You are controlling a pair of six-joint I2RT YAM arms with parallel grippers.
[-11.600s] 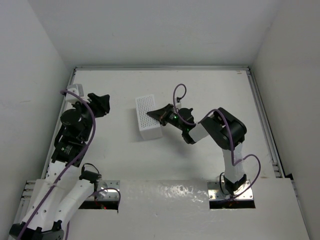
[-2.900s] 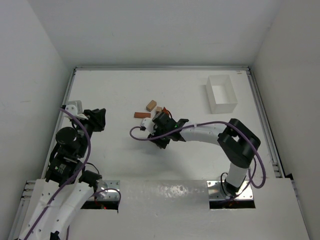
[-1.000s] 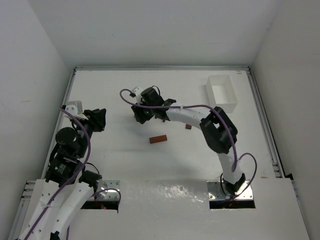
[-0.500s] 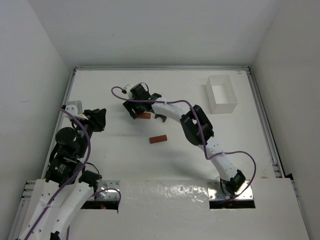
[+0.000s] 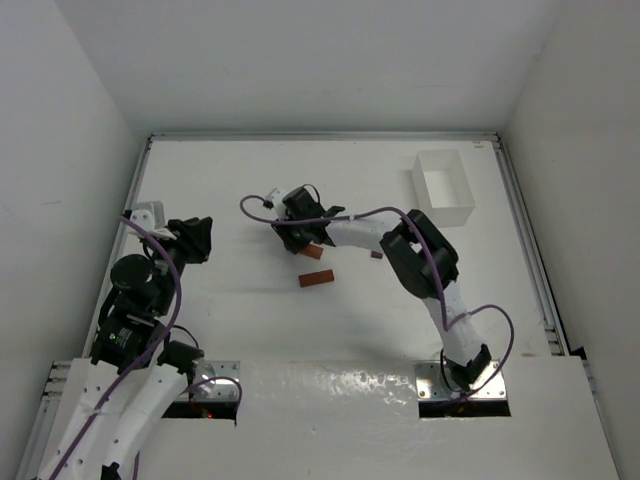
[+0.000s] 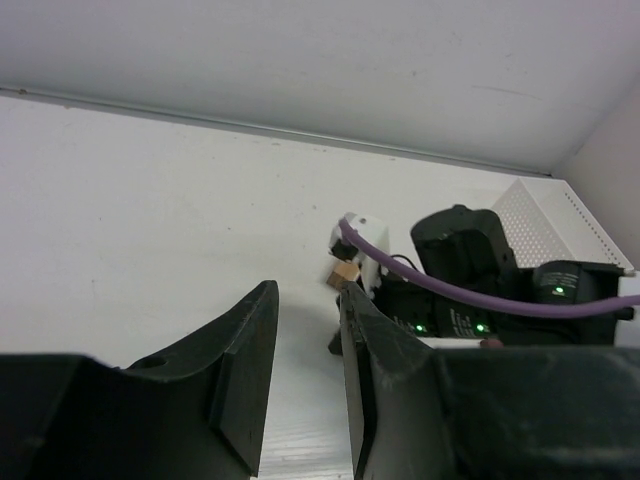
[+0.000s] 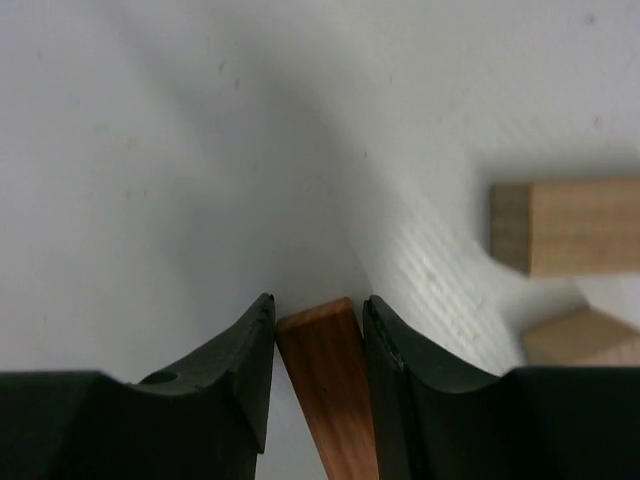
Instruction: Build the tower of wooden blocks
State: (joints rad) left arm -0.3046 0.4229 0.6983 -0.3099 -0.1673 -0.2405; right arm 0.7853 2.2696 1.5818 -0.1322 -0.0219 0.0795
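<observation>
In the right wrist view my right gripper is shut on a reddish-brown wooden bar, held just over the white table. From above, that bar pokes out below the right gripper at mid-table. A second reddish-brown bar lies flat a little nearer. Two pale tan blocks lie to the right of the jaws. A small dark block sits beside the right forearm. My left gripper hovers at the left, open, with nothing between its fingers.
A white plastic box stands at the back right near the table's raised rim. The left wrist view looks across the table at the right arm's wrist and a tan block beside it.
The right gripper opened wide, then shut on the reddish-brown bar and shifted right and nearer with it. The other bar and the left arm have not moved.
</observation>
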